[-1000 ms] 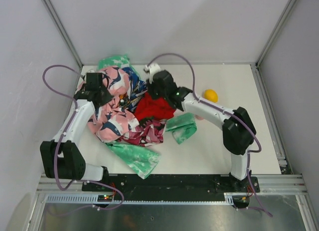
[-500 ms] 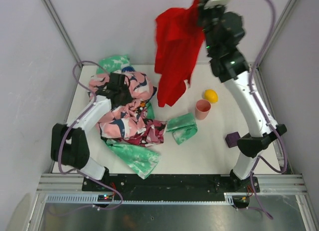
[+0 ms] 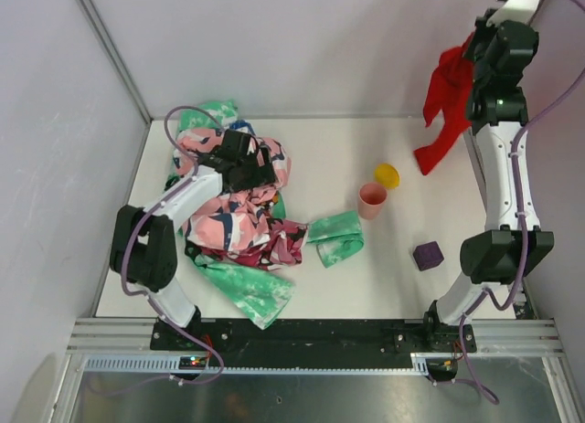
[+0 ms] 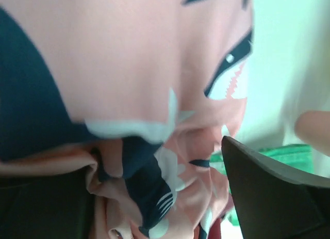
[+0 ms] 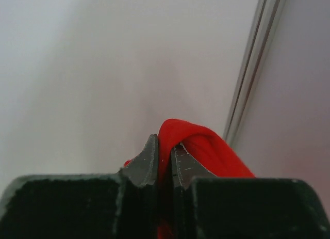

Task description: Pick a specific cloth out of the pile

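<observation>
The plain red cloth [image 3: 446, 108] hangs in the air at the far right, clear of the table, with my right gripper [image 3: 476, 54] shut on its top fold. In the right wrist view the red cloth [image 5: 203, 146] is pinched between the two closed fingertips of the right gripper [image 5: 164, 147]. The pile [image 3: 233, 213] of pink, navy-printed and magenta cloths lies at the left of the table. My left gripper [image 3: 259, 166] rests on the pile's top, jaws wide apart. Pink printed fabric [image 4: 129, 68] fills the left wrist view, with one dark finger [image 4: 268, 197] at the right.
A pink cup [image 3: 371, 201] and a yellow object [image 3: 387, 174] stand mid-table. A purple block [image 3: 428, 255] lies toward the right. A mint green cloth [image 3: 335, 237] lies beside the pile, and another green cloth [image 3: 249, 289] near the front edge. Enclosure walls surround the table.
My right arm has lifted the red cloth out of the pile and swung it high to the far right. The left gripper has opened and shifted slightly right on the pile.
</observation>
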Tool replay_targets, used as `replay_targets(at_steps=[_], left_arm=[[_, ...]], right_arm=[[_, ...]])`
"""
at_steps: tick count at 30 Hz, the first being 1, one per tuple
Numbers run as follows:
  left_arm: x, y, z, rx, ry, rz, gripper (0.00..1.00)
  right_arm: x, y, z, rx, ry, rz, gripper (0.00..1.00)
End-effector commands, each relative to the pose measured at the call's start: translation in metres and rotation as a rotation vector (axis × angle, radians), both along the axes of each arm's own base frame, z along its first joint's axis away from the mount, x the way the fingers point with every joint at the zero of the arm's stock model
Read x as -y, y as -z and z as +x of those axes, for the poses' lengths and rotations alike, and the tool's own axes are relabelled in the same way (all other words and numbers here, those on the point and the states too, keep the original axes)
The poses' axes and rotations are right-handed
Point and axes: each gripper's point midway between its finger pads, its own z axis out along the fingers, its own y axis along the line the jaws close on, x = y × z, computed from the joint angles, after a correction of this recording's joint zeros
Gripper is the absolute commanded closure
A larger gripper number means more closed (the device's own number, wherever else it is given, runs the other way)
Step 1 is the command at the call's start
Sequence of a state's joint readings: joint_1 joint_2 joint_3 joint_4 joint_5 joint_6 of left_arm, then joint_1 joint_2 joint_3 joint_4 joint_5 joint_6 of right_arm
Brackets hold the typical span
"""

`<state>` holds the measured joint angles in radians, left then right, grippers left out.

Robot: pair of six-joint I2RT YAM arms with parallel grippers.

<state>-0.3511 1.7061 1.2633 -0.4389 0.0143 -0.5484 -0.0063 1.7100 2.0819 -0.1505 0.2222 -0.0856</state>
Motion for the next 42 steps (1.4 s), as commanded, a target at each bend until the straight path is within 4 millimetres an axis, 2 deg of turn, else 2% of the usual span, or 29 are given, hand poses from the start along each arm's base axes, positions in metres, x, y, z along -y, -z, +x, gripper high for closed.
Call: replay_targets(at_steps=[1, 4, 6, 8, 10, 15, 19, 26, 29, 32, 34, 36, 37, 38, 40, 41, 42], left_arm=[[0.004, -0.078, -0.005, 0.142, 0.05, -0.048, 0.02], [-0.002, -0.137, -0.009, 0.286, 0.052, -0.069, 0.01], [-0.008, -0.167, -0.017, 0.363, 0.042, -0.077, 0.0], [-0.013, -0.19, -0.027, 0.422, 0.039, -0.091, 0.0], [-0.022, -0.204, -0.036, 0.467, 0.012, -0.087, 0.0], [-0.036, -0.221, -0.056, 0.529, -0.018, -0.087, 0.0], [-0.043, -0.224, -0.061, 0.546, -0.04, -0.076, 0.0], [-0.044, -0.219, -0.056, 0.536, -0.046, -0.057, 0.0], [-0.043, -0.211, -0.052, 0.517, -0.049, -0.045, 0.0], [-0.043, -0.203, -0.047, 0.498, -0.049, -0.031, 0.0], [-0.044, -0.199, -0.046, 0.49, -0.052, -0.022, 0.0], [-0.044, -0.196, -0.045, 0.485, -0.055, -0.013, 0.0], [-0.045, -0.195, -0.044, 0.483, -0.057, -0.008, 0.0], [-0.046, -0.194, -0.044, 0.481, -0.061, -0.004, 0.0], [-0.047, -0.193, -0.045, 0.479, -0.065, -0.005, 0.0], [-0.046, -0.193, -0.046, 0.479, -0.062, -0.008, 0.0], [-0.045, -0.193, -0.047, 0.479, -0.055, -0.012, 0.0]], right_arm=[[-0.002, 0.027, 0.006, -0.024, -0.106, 0.033, 1.0], [0.004, 0.057, 0.019, -0.081, -0.107, 0.031, 1.0], [0.008, 0.073, 0.026, -0.112, -0.104, 0.033, 1.0], [0.013, 0.082, 0.031, -0.127, -0.101, 0.043, 1.0], [0.016, 0.084, 0.034, -0.128, -0.104, 0.054, 1.0], [0.016, 0.063, 0.034, -0.075, -0.124, 0.096, 1.0], [0.014, 0.047, 0.036, -0.04, -0.134, 0.139, 1.0], [-0.005, 0.021, 0.04, 0.033, -0.246, 0.224, 1.0], [0.001, 0.022, 0.045, 0.046, -0.213, 0.256, 1.0], [0.027, 0.052, 0.054, -0.001, -0.07, 0.283, 1.0], [0.038, 0.087, 0.059, -0.057, -0.009, 0.299, 1.0], [0.041, 0.127, 0.061, -0.123, 0.014, 0.321, 1.0], [0.042, 0.154, 0.061, -0.167, 0.024, 0.341, 1.0], [0.043, 0.17, 0.061, -0.183, 0.034, 0.357, 0.99], [0.042, 0.217, 0.061, -0.255, 0.047, 0.396, 0.89], [0.041, 0.236, 0.061, -0.294, 0.046, 0.412, 0.75], [0.038, 0.258, 0.06, -0.355, 0.043, 0.429, 0.56]])
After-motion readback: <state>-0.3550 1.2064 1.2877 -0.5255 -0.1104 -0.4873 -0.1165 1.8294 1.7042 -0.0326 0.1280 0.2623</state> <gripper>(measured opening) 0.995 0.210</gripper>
